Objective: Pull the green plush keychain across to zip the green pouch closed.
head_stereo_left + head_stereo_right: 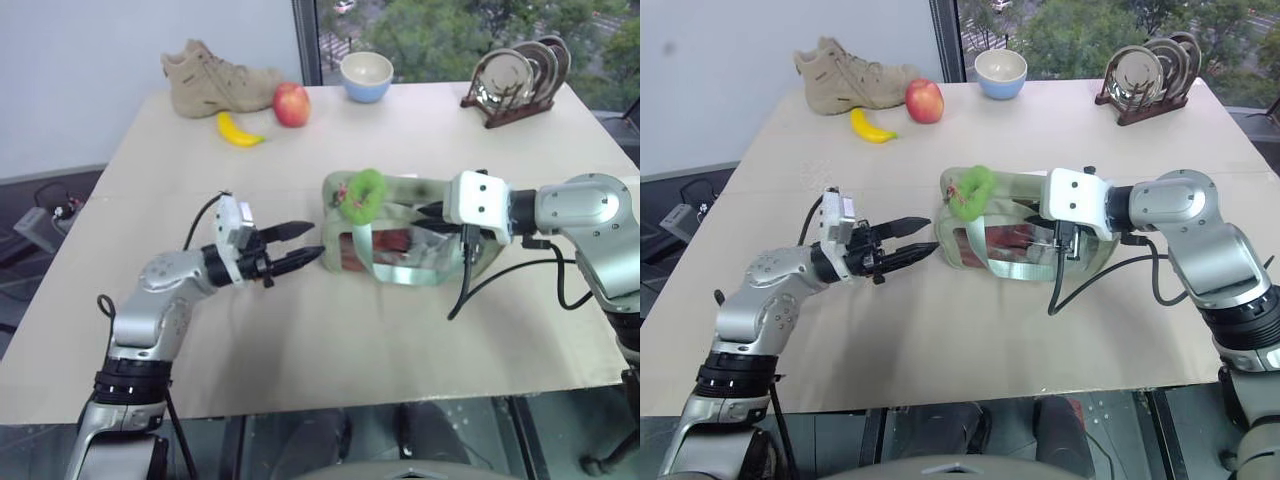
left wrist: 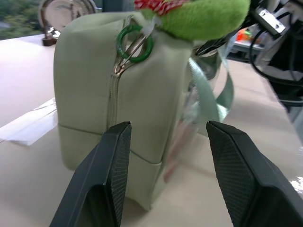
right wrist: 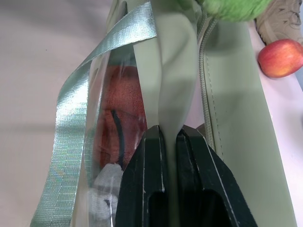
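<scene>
Desk (image 1: 330, 330): I see broad bare room along its near edge.
Green pouch (image 1: 345, 250): mid-desk, well off every edge.
Right gripper (image 3: 169, 135): pinched tight on the pouch's fabric.
Left gripper (image 1: 300, 243): fingers apart, holding nothing, just beside the pouch's end.
Green plush keychain (image 1: 364, 193): on the pouch's top, at that end.

silver arms (image 1: 165, 290), white wrists, black textured pincers (image 1: 300, 247)

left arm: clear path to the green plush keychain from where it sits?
Probably yes. The left pincer is open beside the green pouch's near end, and the green plush keychain sits on top at that same end, uncovered. The right pincer, shut on the pouch fabric, is at the far end.
</scene>
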